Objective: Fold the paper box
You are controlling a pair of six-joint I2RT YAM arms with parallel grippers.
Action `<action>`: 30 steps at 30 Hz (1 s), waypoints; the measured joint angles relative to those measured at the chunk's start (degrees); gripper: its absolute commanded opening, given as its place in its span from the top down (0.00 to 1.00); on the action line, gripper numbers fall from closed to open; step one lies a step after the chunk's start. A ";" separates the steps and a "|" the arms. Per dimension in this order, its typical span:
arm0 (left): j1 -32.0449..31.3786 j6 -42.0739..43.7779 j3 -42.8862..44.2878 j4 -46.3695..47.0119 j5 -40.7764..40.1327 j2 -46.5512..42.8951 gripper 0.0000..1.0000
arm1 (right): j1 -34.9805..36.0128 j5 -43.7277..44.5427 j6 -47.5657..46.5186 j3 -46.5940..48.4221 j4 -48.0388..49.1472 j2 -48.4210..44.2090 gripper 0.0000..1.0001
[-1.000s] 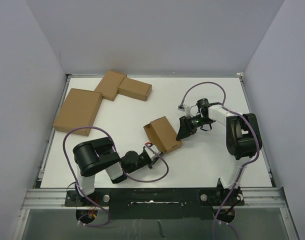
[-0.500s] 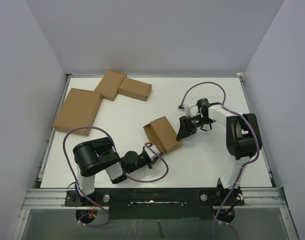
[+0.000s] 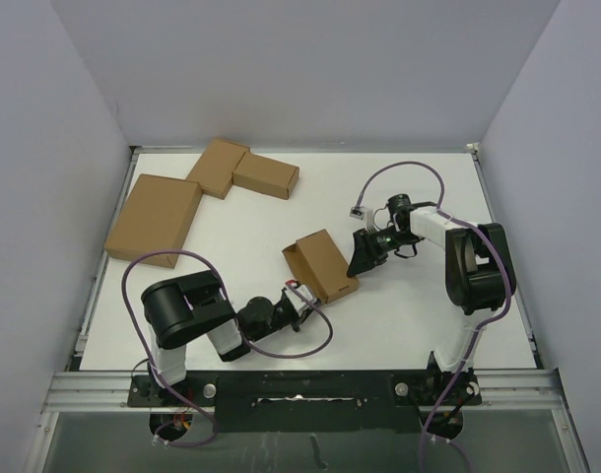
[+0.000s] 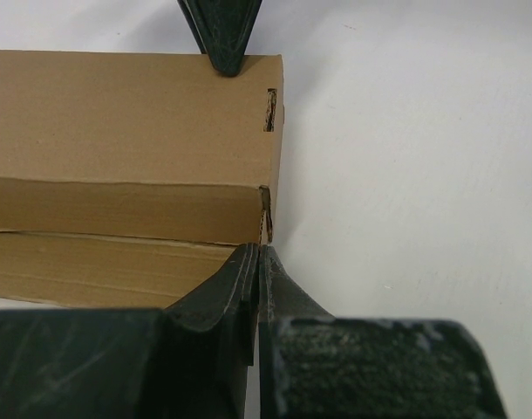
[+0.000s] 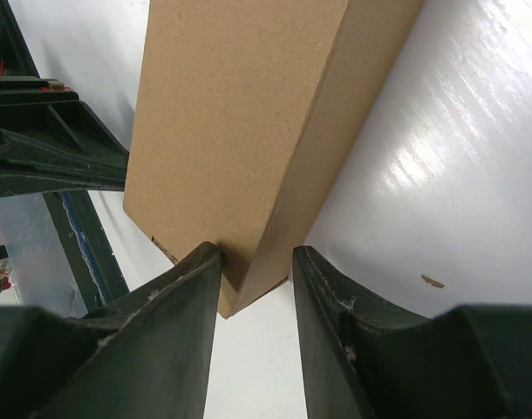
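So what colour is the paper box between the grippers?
The paper box is plain brown, unprinted; clearest in the right wrist view.

We take this for a robotics lab, set up as a closed test cell. A bare white table (image 3: 419,325) is boxed in on three sides by plain grey panels (image 3: 310,69), with no furniture or decoration. Two small robot arms, the left arm (image 3: 187,310) and the right arm (image 3: 478,266), are bolted to a metal rail (image 3: 300,386) at the near edge, and purple cables (image 3: 404,169) loop loosely over the tabletop. We see only plain cardboard on it: a paper box (image 3: 323,264) between the arms, and other brown cartons (image 3: 155,219) at the far left.
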 measured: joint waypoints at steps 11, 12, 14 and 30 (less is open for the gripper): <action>0.00 -0.33 2.34 -10.58 -0.02 -5.20 1.00 | 0.42 0.24 -0.07 0.20 -0.02 0.00 0.63; 0.00 -0.46 2.93 -12.70 -0.04 -5.99 1.00 | 0.59 0.26 -0.07 0.20 -0.02 0.00 0.63; -0.02 -0.79 4.33 -17.44 -0.13 -7.82 1.00 | 0.66 0.35 -0.13 0.28 0.00 0.00 0.63; 0.00 -3.78 15.43 -47.71 0.22 -16.02 0.55 | 0.92 0.85 -0.20 0.59 0.00 0.00 0.62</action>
